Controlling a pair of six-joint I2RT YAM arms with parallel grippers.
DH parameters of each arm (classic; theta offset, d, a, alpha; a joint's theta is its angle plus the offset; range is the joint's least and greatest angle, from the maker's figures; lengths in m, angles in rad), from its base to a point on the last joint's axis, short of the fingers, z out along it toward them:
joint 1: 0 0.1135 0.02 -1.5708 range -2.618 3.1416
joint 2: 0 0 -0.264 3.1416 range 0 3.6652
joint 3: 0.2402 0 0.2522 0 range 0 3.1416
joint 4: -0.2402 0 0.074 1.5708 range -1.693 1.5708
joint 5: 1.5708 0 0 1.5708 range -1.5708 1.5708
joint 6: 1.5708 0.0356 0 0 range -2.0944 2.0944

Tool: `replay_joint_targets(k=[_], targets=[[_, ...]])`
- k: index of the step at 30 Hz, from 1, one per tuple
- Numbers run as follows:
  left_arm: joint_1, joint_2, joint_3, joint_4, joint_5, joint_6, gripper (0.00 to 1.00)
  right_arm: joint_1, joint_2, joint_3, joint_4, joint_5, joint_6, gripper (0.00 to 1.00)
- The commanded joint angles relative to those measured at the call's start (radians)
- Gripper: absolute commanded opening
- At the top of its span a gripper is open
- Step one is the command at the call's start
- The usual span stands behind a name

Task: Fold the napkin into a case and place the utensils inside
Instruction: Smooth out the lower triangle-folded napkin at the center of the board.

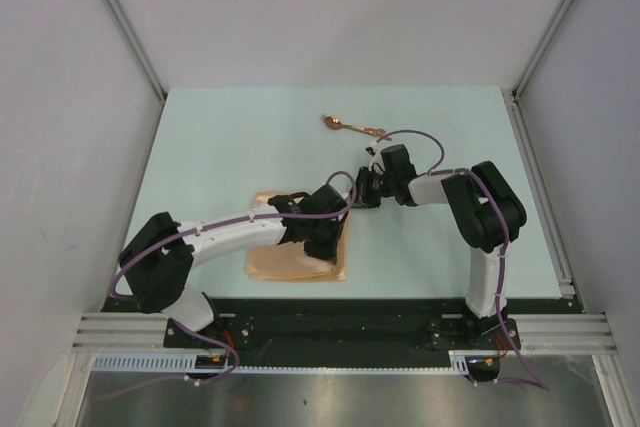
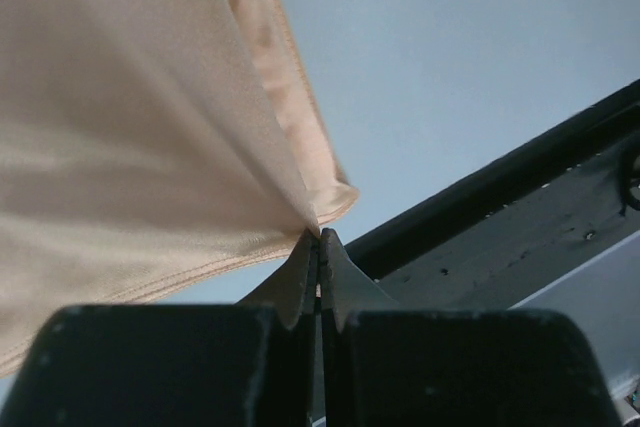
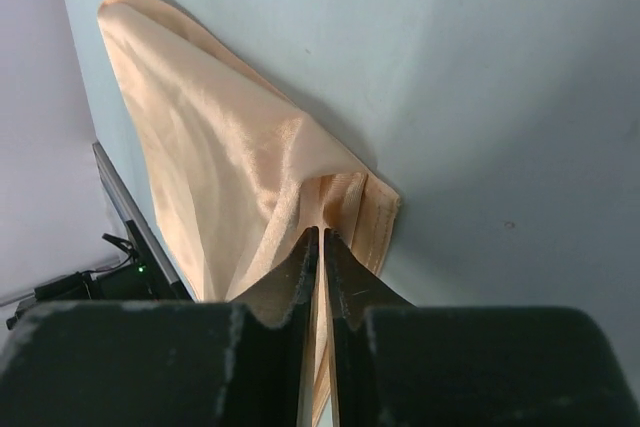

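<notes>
The peach-orange napkin (image 1: 280,265) lies partly folded on the pale table near the front edge, under my left arm. My left gripper (image 1: 322,245) is shut on the napkin's near right corner; in the left wrist view the cloth (image 2: 130,127) hangs lifted from the shut gripper (image 2: 320,235). My right gripper (image 1: 357,199) is shut on the far right corner; in the right wrist view the gripper (image 3: 321,234) pinches several stitched layers, with the napkin (image 3: 220,167) bunched up beyond it. The copper-gold utensils (image 1: 350,127) lie together further back on the table, apart from both grippers.
The black base rail (image 1: 340,312) runs along the table's near edge, close in front of the napkin, and the same rail (image 2: 500,177) shows in the left wrist view. White walls and metal frame posts (image 1: 125,27) enclose the table on three sides.
</notes>
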Motion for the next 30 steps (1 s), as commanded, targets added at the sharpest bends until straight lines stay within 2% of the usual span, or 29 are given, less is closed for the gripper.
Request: replay_joint_targets(k=[1, 7, 15, 18, 19, 21, 23, 26, 29, 30], targets=[[-0.041, 0.061, 0.075, 0.052, 0.061, -0.037, 0.00, -0.016, 0.013, 0.029, 0.039, -0.023, 0.004, 0.09], [-0.061, 0.158, 0.119, 0.043, 0.060, -0.049, 0.00, -0.021, -0.003, 0.005, 0.057, -0.032, 0.007, 0.08], [-0.067, 0.161, 0.118, 0.006, -0.003, -0.039, 0.02, -0.022, -0.026, -0.012, 0.041, -0.038, -0.006, 0.08], [-0.067, 0.143, 0.121, -0.008, -0.017, -0.023, 0.27, -0.027, -0.059, -0.038, 0.010, -0.046, -0.004, 0.14], [-0.067, 0.130, 0.127, -0.012, -0.021, -0.016, 0.43, -0.030, -0.073, -0.046, -0.002, -0.049, -0.012, 0.16], [-0.067, 0.080, 0.132, -0.017, -0.017, 0.000, 0.56, -0.036, -0.119, -0.064, -0.045, -0.067, -0.027, 0.23], [-0.060, 0.055, 0.164, -0.049, -0.011, 0.023, 0.73, -0.038, -0.171, -0.087, -0.106, -0.076, -0.065, 0.31], [-0.020, 0.051, 0.234, -0.098, 0.011, 0.055, 0.76, -0.038, -0.251, -0.124, -0.206, -0.075, -0.125, 0.38], [0.037, 0.052, 0.283, -0.089, 0.026, 0.092, 0.71, -0.038, -0.340, -0.197, -0.281, -0.053, -0.162, 0.43], [0.080, 0.063, 0.302, -0.090, 0.023, 0.099, 0.64, -0.035, -0.365, -0.230, -0.277, -0.052, -0.161, 0.46]])
